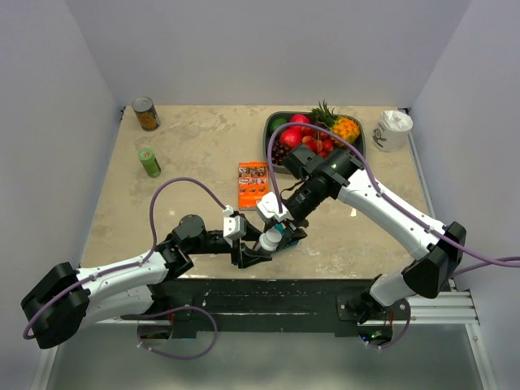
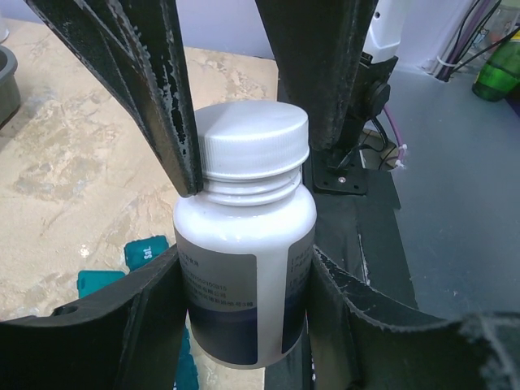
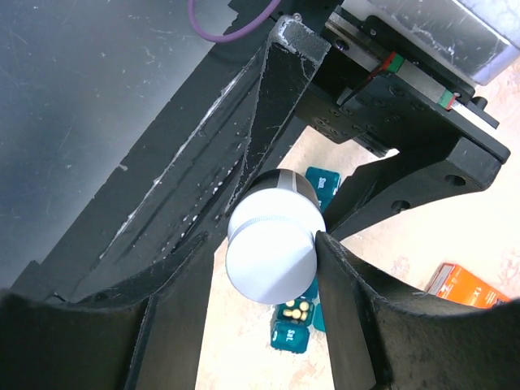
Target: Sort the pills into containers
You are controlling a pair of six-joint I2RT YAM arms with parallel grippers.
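Note:
The small white bottle [image 1: 270, 240] with a blue-purple label is held above the table's near edge. My left gripper [image 1: 258, 249] is shut on the bottle's body [image 2: 237, 244]. My right gripper [image 1: 279, 225] closes on its white cap [image 3: 270, 262], with fingers [image 2: 166, 122] on both sides of the cap. The teal pill-organiser strip [image 3: 292, 335] lies on the table right under the bottle, partly hidden by it. One compartment is open and holds several orange-yellow pills [image 3: 297, 309]. The strip also shows in the left wrist view [image 2: 146, 249].
A flat orange box [image 1: 253, 184] lies behind the grippers. A dark tray [image 1: 271, 123] of fruit stands at the back right, with a white cup [image 1: 392, 130] beside it. A green bottle [image 1: 149, 162] and a can [image 1: 145, 113] stand at the back left.

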